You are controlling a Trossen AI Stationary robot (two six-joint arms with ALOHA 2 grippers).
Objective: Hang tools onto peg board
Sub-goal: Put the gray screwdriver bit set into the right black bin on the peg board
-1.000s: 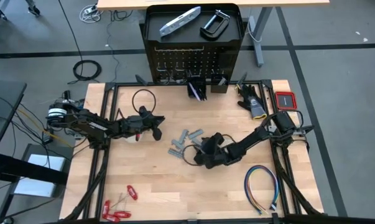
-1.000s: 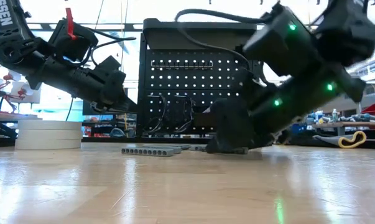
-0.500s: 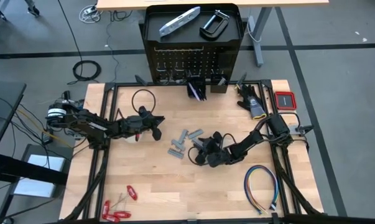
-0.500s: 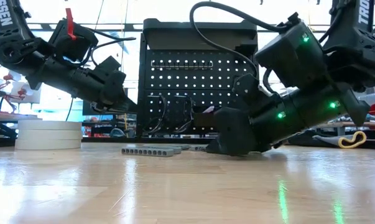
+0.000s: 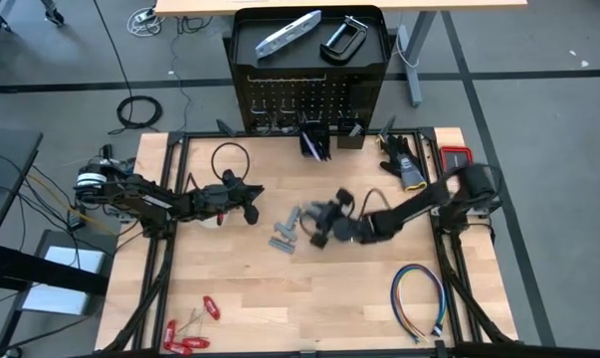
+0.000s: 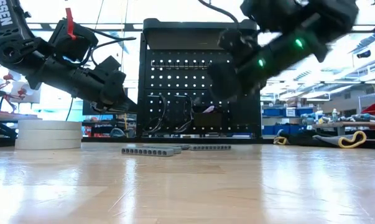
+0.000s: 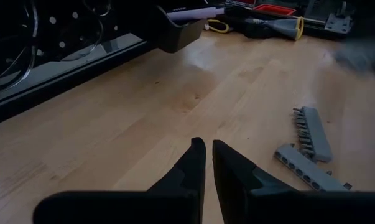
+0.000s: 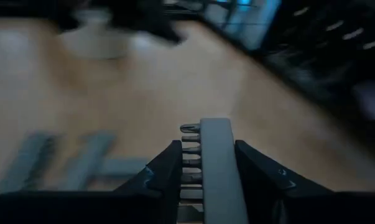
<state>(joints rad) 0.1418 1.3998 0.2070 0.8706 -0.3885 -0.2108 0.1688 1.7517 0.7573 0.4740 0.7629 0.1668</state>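
Gripping a grey bit holder [image 8: 213, 163] between its fingers, the right gripper [image 5: 324, 221] hangs blurred above mid-table, apparently just clear of the other grey holders [image 5: 283, 237] lying on the wood. The left gripper [image 5: 248, 196] waits near the tape rolls [image 6: 49, 134], fingers almost together and empty. The peg board [image 5: 306, 99] stands at the table's far edge.

bright, even overhead light is washing the wooden table [image 5: 230, 288] in the high view, casting only soft shadows. in the low view, windows behind the peg board [image 6: 199, 87] are blowing out to white, leaving it and the arms in silhouette, while glare is streaking the tabletop. motion blur is smearing the right gripper [image 5: 324, 221] in 2 views. the right wrist view is blurring heavily beyond the grey bit holder [image 8: 219, 168].
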